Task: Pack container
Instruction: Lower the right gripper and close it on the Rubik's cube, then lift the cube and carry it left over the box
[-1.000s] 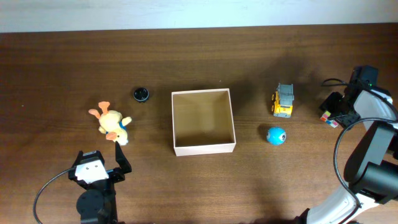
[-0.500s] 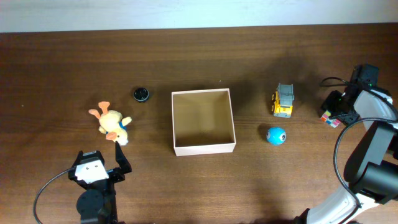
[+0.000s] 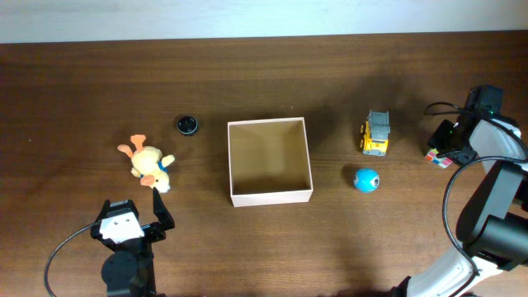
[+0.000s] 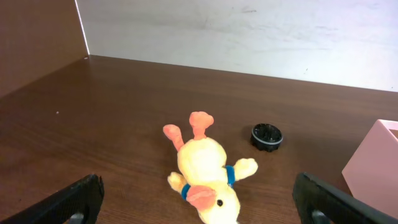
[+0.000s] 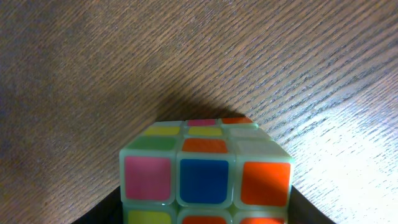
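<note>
The left hand point(image 3: 130, 219) is released, with its dark fingers point(image 4: 74, 199) spread as far apart as they go and nothing between them. It is held well above the dark wood surface point(image 3: 82, 82). Just ahead of it a yellow plush duck point(image 4: 205, 177) lies on its side, apart from both fingers. The duck has orange feet and a blue collar, and its feet point away from the hand. Further ahead and a little to the right of the duck is a small round black cap point(image 4: 267, 136).

The container point(image 3: 270, 196) is a square, shallow cardboard box with white walls and a tan inside. It stands open and upright, ahead and to the right of the left hand and well to the left of the right hand point(image 3: 441, 153). Nothing lies in it.

The right hand is down at a Rubik's cube point(image 5: 208, 177) with a pale green body, which fills its wrist view. Pink, blue and orange stickers face the camera. The fingers are closed on the cube.

Between this hand and the container are a yellow and grey toy truck point(image 3: 376, 134) and a blue ball point(image 3: 365, 179). The ball has a pale mark that is too small to read.
</note>
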You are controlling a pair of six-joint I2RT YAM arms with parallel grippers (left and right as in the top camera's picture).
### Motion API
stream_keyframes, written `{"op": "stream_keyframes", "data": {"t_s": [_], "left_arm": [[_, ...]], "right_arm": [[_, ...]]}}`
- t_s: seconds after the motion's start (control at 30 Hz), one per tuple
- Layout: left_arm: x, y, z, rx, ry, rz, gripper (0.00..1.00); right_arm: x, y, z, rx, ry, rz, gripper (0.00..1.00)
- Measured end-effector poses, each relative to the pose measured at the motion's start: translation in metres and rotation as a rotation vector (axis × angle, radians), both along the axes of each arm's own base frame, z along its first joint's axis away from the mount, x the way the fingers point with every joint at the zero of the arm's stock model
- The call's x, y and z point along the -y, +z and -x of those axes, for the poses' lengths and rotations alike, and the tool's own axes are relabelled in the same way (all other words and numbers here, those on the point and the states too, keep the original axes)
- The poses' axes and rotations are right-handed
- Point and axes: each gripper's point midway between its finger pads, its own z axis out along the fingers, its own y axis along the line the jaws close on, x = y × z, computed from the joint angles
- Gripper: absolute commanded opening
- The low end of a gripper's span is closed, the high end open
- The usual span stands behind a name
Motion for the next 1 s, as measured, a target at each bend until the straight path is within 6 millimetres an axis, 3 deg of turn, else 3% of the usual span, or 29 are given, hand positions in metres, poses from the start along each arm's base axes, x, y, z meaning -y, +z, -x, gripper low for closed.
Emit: {"op": "stream_keyframes", "data": {"t_s": [0.2,0.4,0.73,1.0], "left_arm": [[0.000,0.000,0.000,0.000,0.000,0.000,0.99],[0.000,0.000,0.000,0.000,0.000,0.000,0.99],[0.000,0.000,0.000,0.000,0.000,0.000,0.99],[0.000,0.000,0.000,0.000,0.000,0.000,0.99]], "right_arm": [[-0.001,0.003,0.001,-0.011,0.001,-0.005,0.49],[0.002,0.020,-0.004,-0.014,0.009,-0.004,0.49],[-0.004,0.079,-0.023,-0.003,0.062,0.008,0.49],[-0.047,0.135,-0.051,0.040,0.212,0.037,0.49]]}}
